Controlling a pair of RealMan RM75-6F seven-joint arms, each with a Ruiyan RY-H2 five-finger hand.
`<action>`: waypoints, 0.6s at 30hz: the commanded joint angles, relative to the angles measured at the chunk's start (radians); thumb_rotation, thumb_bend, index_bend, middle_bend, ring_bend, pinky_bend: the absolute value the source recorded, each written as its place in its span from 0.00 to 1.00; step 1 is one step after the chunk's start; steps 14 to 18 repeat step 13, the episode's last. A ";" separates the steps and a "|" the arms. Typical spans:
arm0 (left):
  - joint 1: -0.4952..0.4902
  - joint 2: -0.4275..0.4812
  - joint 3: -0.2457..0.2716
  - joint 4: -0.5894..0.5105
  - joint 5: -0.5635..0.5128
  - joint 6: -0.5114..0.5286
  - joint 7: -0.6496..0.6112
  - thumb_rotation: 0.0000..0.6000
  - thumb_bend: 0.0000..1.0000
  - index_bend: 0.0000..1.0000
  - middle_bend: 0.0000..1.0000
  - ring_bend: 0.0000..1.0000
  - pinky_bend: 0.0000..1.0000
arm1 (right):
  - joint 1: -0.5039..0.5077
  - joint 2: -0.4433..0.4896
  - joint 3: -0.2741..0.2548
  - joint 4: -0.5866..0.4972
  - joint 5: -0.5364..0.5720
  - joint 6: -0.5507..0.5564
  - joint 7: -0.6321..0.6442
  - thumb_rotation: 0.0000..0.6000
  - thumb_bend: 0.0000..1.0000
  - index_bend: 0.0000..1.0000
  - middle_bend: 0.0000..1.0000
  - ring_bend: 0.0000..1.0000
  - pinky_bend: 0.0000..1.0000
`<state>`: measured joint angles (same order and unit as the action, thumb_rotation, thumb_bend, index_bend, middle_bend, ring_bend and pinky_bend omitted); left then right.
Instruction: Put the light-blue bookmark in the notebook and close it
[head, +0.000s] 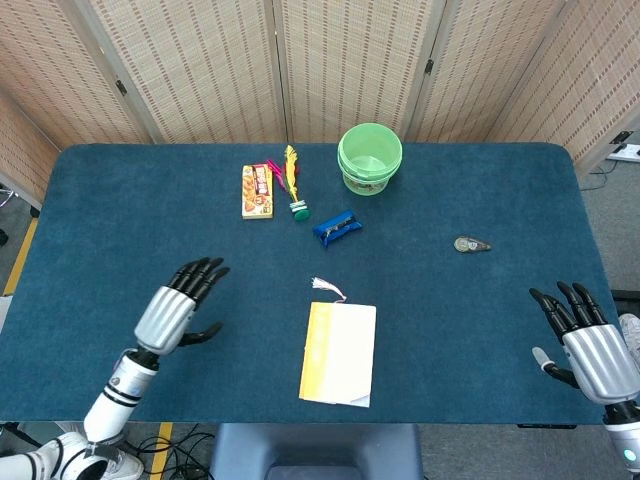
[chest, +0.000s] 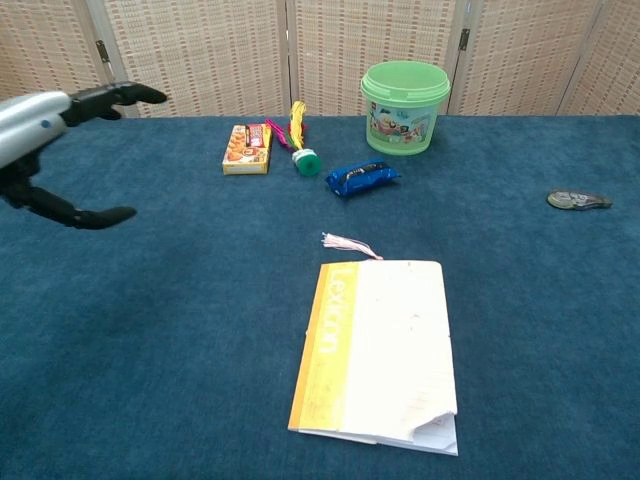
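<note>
The notebook (head: 338, 352) (chest: 378, 350) lies closed near the table's front edge, white cover up with an orange spine strip on its left. A pale tassel (head: 327, 289) (chest: 347, 243) sticks out past its far edge; the light-blue bookmark itself is hidden inside. My left hand (head: 181, 300) (chest: 48, 140) hovers well to the left of the notebook, fingers spread and holding nothing. My right hand (head: 586, 338) is at the front right corner, also spread and empty, seen only in the head view.
At the back stand a green bucket (head: 369, 157) (chest: 404, 106), a snack box (head: 258, 190) (chest: 247, 148), a feathered shuttlecock (head: 294, 184) (chest: 300, 142) and a blue packet (head: 337, 227) (chest: 362, 177). A small tape dispenser (head: 471, 244) (chest: 578, 200) lies to the right.
</note>
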<state>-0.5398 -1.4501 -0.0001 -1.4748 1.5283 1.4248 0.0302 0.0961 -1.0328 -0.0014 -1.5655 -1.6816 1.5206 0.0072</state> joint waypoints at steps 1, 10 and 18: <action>0.064 0.059 -0.013 -0.042 -0.067 0.030 -0.002 1.00 0.28 0.12 0.08 0.09 0.16 | 0.005 0.005 -0.009 0.007 -0.004 -0.016 0.015 1.00 0.25 0.00 0.20 0.01 0.02; 0.218 0.158 -0.004 -0.116 -0.167 0.109 0.012 1.00 0.28 0.14 0.08 0.09 0.16 | 0.015 -0.002 -0.019 0.016 -0.021 -0.026 0.046 1.00 0.13 0.00 0.20 0.01 0.03; 0.263 0.186 0.016 -0.149 -0.169 0.128 0.030 1.00 0.28 0.14 0.08 0.09 0.16 | 0.012 -0.012 -0.014 0.019 -0.007 -0.025 0.034 1.00 0.17 0.00 0.20 0.01 0.03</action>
